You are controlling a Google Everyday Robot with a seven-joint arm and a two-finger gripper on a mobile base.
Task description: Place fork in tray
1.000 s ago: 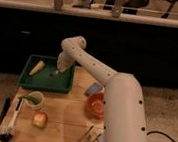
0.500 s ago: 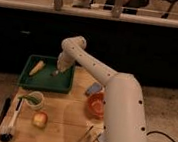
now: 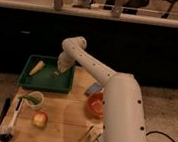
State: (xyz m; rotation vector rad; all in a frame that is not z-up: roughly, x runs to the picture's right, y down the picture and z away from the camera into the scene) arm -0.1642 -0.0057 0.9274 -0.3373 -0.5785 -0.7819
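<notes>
The dark green tray (image 3: 27, 82) lies at the table's back left, with a yellow corn-like piece (image 3: 37, 67) in its left half. My gripper (image 3: 58, 72) hangs over the tray's right half, some way above its floor, with the white arm (image 3: 91, 66) reaching in from the right. I cannot make out the fork; if it is at the gripper's tip, I cannot tell it apart there.
An orange bowl (image 3: 96, 105) stands right of the tray, with a blue item (image 3: 93, 89) behind it. A cup (image 3: 34, 100) holding a green-handled utensil, an apple (image 3: 39, 119), a white-handled brush (image 3: 10, 123) and a small box (image 3: 89, 139) lie toward the front.
</notes>
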